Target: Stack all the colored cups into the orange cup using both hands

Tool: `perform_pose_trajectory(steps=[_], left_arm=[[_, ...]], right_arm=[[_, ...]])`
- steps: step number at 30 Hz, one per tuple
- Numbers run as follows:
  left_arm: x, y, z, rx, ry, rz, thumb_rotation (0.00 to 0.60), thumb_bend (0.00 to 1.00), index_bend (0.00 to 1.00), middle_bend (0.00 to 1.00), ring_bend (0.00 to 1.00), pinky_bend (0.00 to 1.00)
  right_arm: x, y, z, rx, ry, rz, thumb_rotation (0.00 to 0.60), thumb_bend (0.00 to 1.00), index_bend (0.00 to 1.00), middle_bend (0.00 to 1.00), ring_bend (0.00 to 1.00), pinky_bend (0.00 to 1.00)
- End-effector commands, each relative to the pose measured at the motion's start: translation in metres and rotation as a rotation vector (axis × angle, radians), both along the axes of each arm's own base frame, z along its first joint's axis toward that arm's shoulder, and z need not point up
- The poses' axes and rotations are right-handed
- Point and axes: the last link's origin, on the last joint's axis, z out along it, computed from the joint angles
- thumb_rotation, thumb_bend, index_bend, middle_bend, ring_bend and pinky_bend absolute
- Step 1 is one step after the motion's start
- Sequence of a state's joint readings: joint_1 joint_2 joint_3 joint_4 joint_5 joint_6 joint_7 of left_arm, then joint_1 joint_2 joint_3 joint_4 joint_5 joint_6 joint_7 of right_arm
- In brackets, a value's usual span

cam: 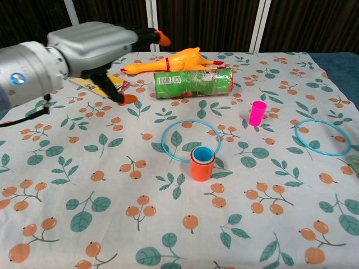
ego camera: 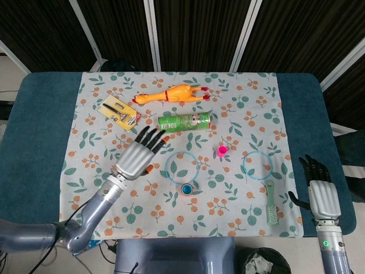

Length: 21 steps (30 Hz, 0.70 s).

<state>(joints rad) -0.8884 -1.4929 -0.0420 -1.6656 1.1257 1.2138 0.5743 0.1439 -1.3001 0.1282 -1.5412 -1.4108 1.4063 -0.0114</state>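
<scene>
Cups: three, blue cup [cam: 202,154] nested in orange cup [cam: 202,167], pink cup [cam: 257,112] apart; left hand [ego camera: 138,155] and right hand [ego camera: 322,197] fingers spread, empty.

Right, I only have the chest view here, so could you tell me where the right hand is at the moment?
Observer: The right hand is by the near right corner of the table, beyond the floral cloth, fingers apart, holding nothing.
Operator: Thank you. Does anything lie between it and the pink cup?
Observer: Yes, a green brush lies on the cloth, just nearer the robot than the right blue ring.
</scene>
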Motion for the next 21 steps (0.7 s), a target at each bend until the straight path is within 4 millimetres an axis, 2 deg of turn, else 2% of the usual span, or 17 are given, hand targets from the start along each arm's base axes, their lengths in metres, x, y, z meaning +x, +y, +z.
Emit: perform_pose_trajectory(steps=[1,6,9,11,15,21], left_arm=[[-0.036,0.003,0.028,0.058,-0.018,0.055,0.600,0.23,0.05,0.00,0.00,0.00],[-0.074,-0.004,0.060,0.116,-0.102,0.123,0.600,0.23,0.06,0.00,0.00,0.00],[-0.093,-0.007,0.073,0.142,-0.141,0.166,0.600,0.23,0.08,0.00,0.00,0.00],[-0.118,-0.011,0.085,0.159,-0.153,0.211,0.600,0.23,0.09,0.00,0.00,0.00],[-0.145,-0.013,0.101,0.190,-0.148,0.247,0.600,0.23,0.10,0.00,0.00,0.00],[-0.167,-0.022,0.116,0.225,-0.179,0.263,0.600,0.23,0.10,0.00,0.00,0.00]], right_arm=[[0.011,-0.024,0.001,0.037,0.011,0.038,0.600,0.32,0.05,0.02,0.02,0.09],[0.041,-0.064,-0.005,0.120,0.008,0.093,0.600,0.32,0.06,0.02,0.02,0.09],[0.057,-0.077,-0.010,0.158,0.006,0.126,0.600,0.32,0.07,0.02,0.02,0.09],[0.076,-0.089,-0.018,0.232,-0.025,0.132,0.600,0.32,0.07,0.02,0.02,0.09],[0.099,-0.106,-0.032,0.298,-0.018,0.127,0.600,0.32,0.08,0.02,0.02,0.09],[0.117,-0.116,-0.067,0.381,-0.021,0.110,0.600,0.32,0.16,0.02,0.02,0.09]])
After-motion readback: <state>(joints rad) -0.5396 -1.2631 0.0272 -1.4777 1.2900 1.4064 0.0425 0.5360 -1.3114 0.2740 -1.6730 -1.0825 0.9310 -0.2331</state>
